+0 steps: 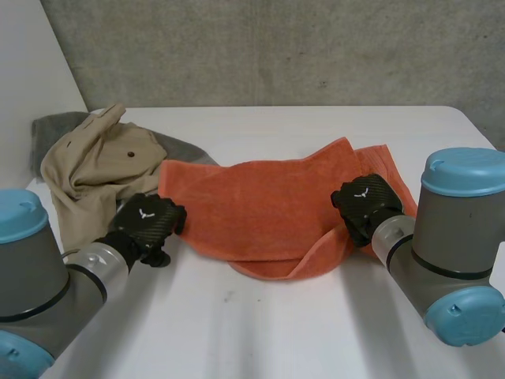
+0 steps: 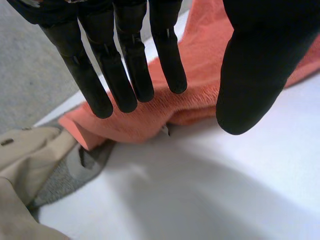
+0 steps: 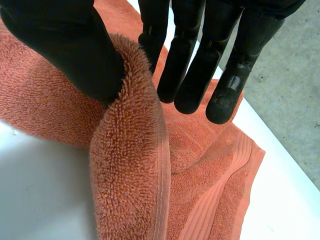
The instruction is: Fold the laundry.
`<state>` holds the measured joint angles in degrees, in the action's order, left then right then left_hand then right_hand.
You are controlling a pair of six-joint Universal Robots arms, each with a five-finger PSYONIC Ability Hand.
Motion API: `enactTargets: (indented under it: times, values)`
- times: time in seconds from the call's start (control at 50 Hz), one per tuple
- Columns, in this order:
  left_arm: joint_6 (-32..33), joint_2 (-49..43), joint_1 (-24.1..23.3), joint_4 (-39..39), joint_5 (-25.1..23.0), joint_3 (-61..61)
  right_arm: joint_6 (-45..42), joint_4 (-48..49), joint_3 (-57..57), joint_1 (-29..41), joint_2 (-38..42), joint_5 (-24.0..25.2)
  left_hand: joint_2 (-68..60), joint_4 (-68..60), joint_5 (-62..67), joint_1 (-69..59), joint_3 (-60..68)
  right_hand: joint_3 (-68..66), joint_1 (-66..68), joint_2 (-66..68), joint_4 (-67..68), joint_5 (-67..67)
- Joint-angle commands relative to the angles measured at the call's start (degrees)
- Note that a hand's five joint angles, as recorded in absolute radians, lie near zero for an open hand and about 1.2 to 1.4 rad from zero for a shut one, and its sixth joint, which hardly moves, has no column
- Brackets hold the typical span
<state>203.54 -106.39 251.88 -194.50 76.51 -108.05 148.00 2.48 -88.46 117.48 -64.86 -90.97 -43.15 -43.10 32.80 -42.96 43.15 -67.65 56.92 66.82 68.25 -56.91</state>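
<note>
Orange towel (image 1: 260,205) lies mid-desk (image 1: 276,332), loosely doubled over, its near edge bulging toward the robot. The right hand (image 1: 364,201) is at the towel's right edge: a raised ridge of terry (image 3: 130,190) stands between thumb and fingers (image 3: 190,75), pinched there. The left hand (image 1: 146,223) hangs just off the towel's left edge, its fingers (image 2: 125,75) straight, thumb spread wide, gripping nothing, with the towel's corner (image 2: 150,115) under the fingertips. A beige garment (image 1: 87,166) is heaped on a grey cloth (image 1: 55,126) beside it.
</note>
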Motion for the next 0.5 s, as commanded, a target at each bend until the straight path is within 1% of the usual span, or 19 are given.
enactTargets:
  times: [0.02,0.08,0.12,0.26,0.3,0.4,0.5]
  values:
    - [-0.08,-8.21,-0.68,-0.26,1.01,6.34,0.01,-0.20,-0.40,0.12,0.00,0.00,10.04,9.99,-9.69,9.85,-10.04,-12.35,23.08,13.18,11.75,-13.09]
    - [-0.16,-11.01,-1.12,-0.26,1.71,10.29,0.01,-0.02,-1.01,0.20,-0.09,0.00,15.75,15.69,-15.40,15.56,-15.74,-12.35,23.08,13.18,11.75,-13.09]
    - [-0.51,-12.52,-1.30,-0.17,1.97,12.15,0.01,-0.02,-1.19,0.20,-0.09,0.00,16.45,16.39,-16.10,16.26,-16.44,-12.35,23.08,13.18,11.75,-13.09]
    - [-0.60,-18.14,-5.16,-0.26,2.24,20.23,-0.08,0.07,-1.28,-0.32,-0.09,0.00,16.46,16.40,-16.11,16.26,-16.45,-12.35,23.08,13.18,11.75,-13.09]
    - [-0.69,-19.37,-5.69,-0.26,2.68,22.08,-0.08,0.07,-1.28,-0.32,-0.09,0.00,16.62,16.56,-16.27,16.43,-16.61,-12.35,23.08,13.18,11.75,-13.09]
    - [-0.43,-23.59,-7.01,-0.26,5.57,28.14,-0.17,0.07,-1.54,-0.32,-0.09,0.00,15.62,15.56,-15.27,15.43,-15.61,-12.35,23.08,13.18,11.75,-13.09]
    - [-0.16,-27.02,-7.89,-0.17,6.28,32.10,-0.43,0.07,-1.81,-0.15,-0.09,0.00,12.27,12.21,-11.91,12.07,-12.26,-12.35,23.08,13.18,11.75,-13.09]
